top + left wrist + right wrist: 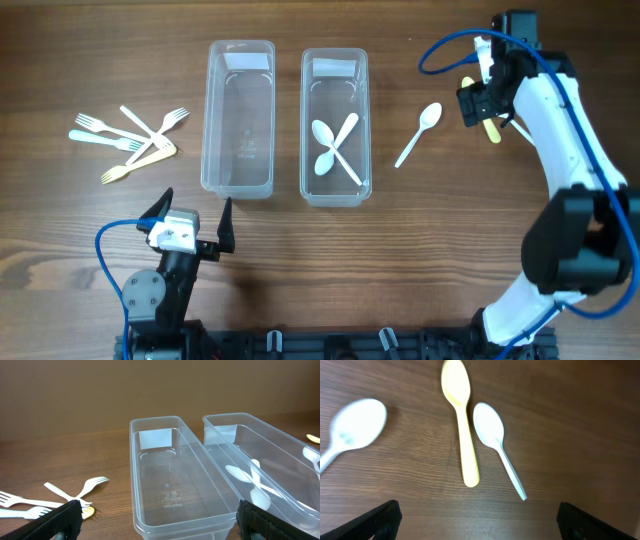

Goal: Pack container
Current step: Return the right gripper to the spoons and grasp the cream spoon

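Note:
Two clear plastic containers stand side by side. The left container (pixel 207 120) is empty; it stands in the middle of the left wrist view (pixel 134 475). The right container (pixel 304 120) (pixel 230 415) holds two crossed white spoons (pixel 335 150). Another white spoon (pixel 419 133) (pixel 350 427) lies on the table right of it. My right gripper (pixel 478 106) (pixel 477 520) is open and empty, hovering over a yellow spoon (pixel 461 435) (pixel 491 130) and a white spoon (pixel 497 445) lying side by side. My left gripper (pixel 195 222) (pixel 160 522) is open and empty, in front of the left container.
Several white forks and a yellowish one (pixel 130 140) (pixel 65 495) lie in a loose pile left of the containers. The wooden table (pixel 420 250) carries everything; the blue cable of the right arm (pixel 450 45) loops at the far right.

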Controlling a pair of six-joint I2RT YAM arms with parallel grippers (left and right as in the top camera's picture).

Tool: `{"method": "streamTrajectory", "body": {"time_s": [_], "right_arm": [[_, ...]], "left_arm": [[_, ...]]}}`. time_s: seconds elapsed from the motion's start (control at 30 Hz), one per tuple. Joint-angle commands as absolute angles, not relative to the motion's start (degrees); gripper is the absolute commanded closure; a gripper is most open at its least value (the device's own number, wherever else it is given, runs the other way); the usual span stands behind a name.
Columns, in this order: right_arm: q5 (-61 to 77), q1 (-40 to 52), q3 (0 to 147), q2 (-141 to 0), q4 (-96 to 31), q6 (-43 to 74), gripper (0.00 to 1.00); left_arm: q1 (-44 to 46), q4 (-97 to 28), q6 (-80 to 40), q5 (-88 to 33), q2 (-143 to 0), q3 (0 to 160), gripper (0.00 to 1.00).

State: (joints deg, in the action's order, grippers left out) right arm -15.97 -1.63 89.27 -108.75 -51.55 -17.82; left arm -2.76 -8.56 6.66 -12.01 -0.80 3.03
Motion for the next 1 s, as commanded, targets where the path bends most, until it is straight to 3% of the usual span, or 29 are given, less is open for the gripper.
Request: {"method": "streamTrajectory", "body": {"time_s": [0.0, 0.5, 0.7, 0.97], "right_arm": [[-7.55, -5.74, 88.79, -113.49, -48.66, -14.94, 0.00], [-8.86, -13.32, 88.75, -120.53, -43.29, -15.88, 0.03], [7.86, -12.97, 88.23, -120.68, -43.53, -24.08, 0.06], [10.39, -12.01, 81.08, -121.34, -36.18, -27.00, 0.09]], "left_arm": [[-3.11, -8.40, 7.49, -12.12, -0.38, 2.61, 0.00], [-3.11, -8.40, 7.49, -12.12, -0.38, 2.61, 0.00], [-3.11, -8.40, 7.49, -12.12, -0.38, 2.61, 0.00], [-3.11, -8.40, 7.49, -12.12, -0.38, 2.61, 0.00]]}}
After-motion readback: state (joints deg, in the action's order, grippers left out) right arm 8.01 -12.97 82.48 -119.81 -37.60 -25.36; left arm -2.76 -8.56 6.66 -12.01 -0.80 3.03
